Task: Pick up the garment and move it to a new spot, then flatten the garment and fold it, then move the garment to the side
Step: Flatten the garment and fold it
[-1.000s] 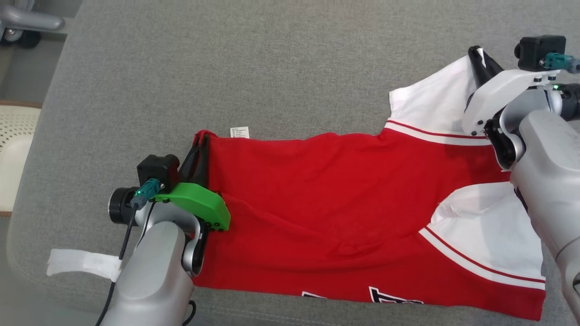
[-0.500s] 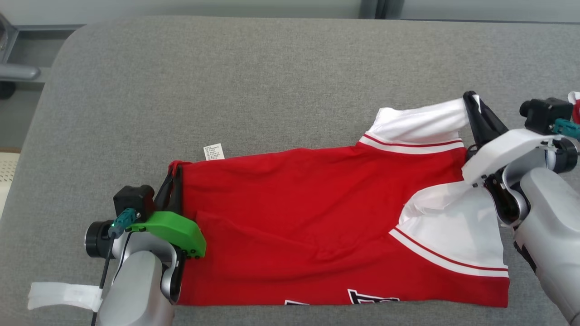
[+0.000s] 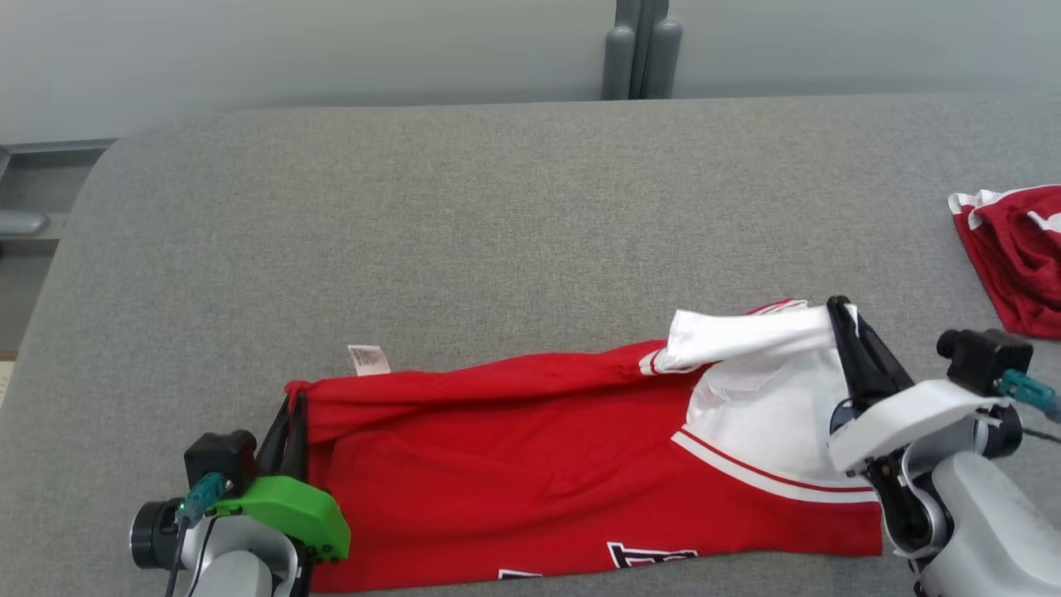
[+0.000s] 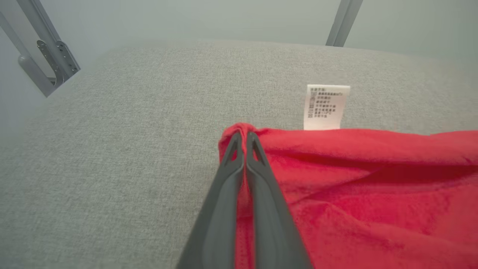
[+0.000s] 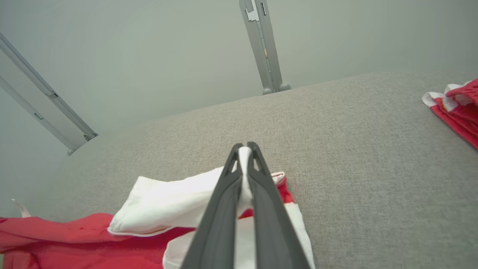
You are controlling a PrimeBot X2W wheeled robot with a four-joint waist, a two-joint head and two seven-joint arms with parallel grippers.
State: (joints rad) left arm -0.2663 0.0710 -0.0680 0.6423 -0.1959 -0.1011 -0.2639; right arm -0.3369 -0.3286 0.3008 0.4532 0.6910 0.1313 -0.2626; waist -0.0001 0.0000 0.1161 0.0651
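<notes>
Fabric nearest the robot is the red garment (image 3: 530, 473), its lettered edge lying flat near the front of the grey padded surface (image 3: 497, 207). Just beyond that edge, the left gripper (image 3: 292, 414) has its fingers pressed together on the red hem corner. The right gripper (image 3: 841, 319) is pinched shut on the white sleeve (image 3: 746, 336).

A second ago the far half lay spread out, with a red band between the two white sleeves. Now the held sleeve drapes over the near one, and the red body is a narrower strip with its far edge rolled toward the robot. The head camera has also tilted up, but the new overlap is in the cloth itself.

The lengthwise fold looks to be under way. Both held corners probably need to reach the near hem evenly before release.

Past the fold line the care label (image 3: 368, 359) sticks out. A second red-and-white garment (image 3: 1015, 257) lies well apart at the far right.
</notes>
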